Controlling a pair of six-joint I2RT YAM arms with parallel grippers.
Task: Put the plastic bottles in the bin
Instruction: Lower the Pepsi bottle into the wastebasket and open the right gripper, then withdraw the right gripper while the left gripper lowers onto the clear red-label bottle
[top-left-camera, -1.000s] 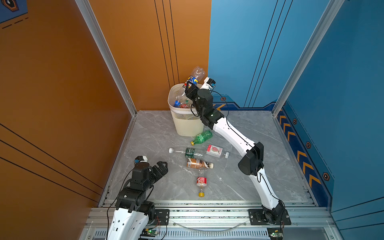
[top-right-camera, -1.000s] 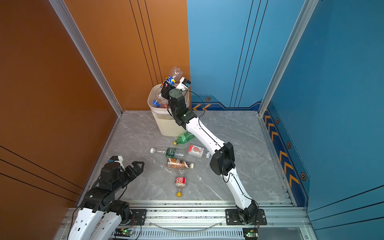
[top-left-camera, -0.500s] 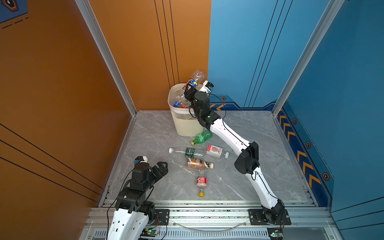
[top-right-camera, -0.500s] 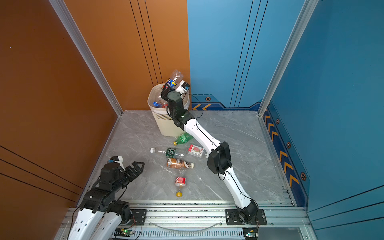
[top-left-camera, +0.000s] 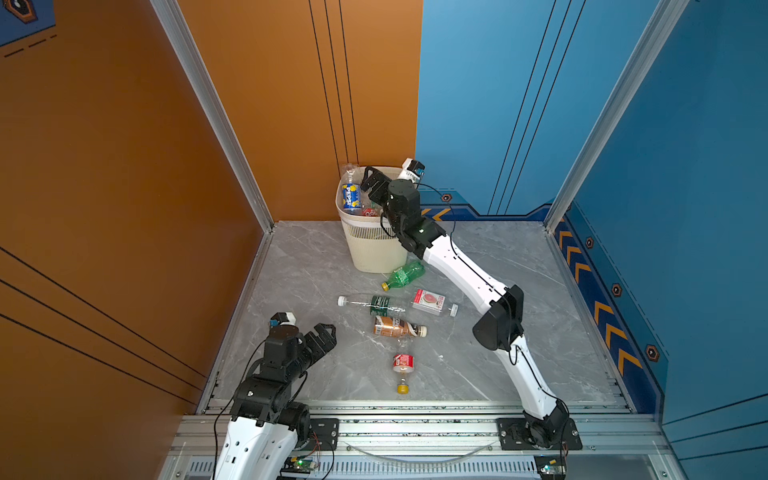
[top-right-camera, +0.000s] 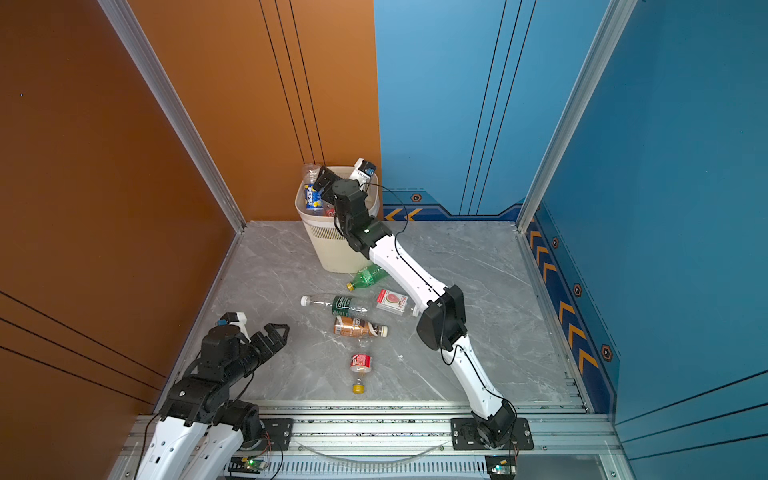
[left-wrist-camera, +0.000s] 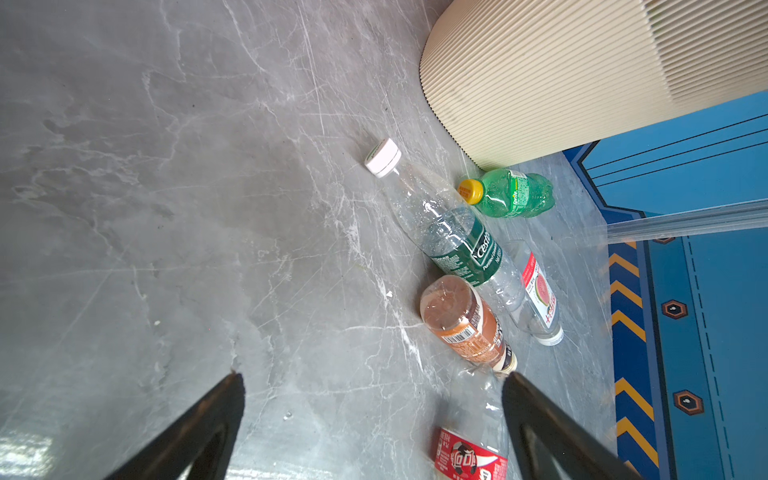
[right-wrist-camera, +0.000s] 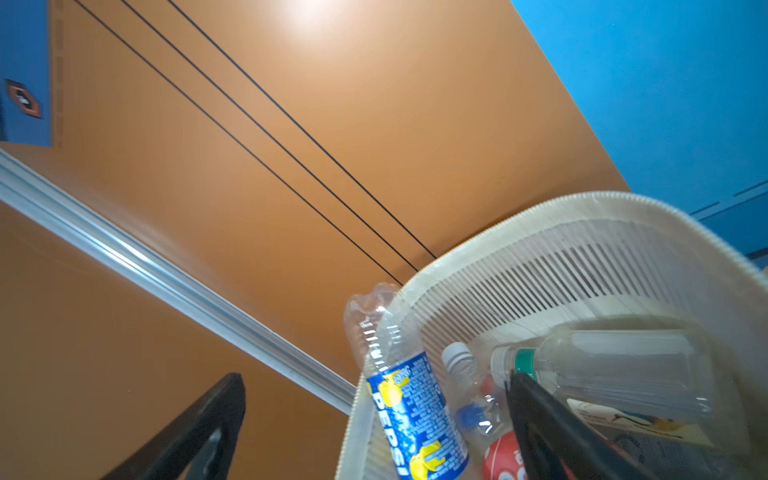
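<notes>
One Pepsi bottle (top-left-camera: 351, 195) on end, base up, at bin (top-left-camera: 370, 249) rim; left fingers (left-wrist-camera: 224, 401), right fingers (right-wrist-camera: 226, 401) wide.

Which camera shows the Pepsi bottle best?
Right wrist: the Pepsi bottle is large there, label readable, sticking up past the bin rim. Both top views show it small at the bin's edge. Left wrist misses it.
</notes>
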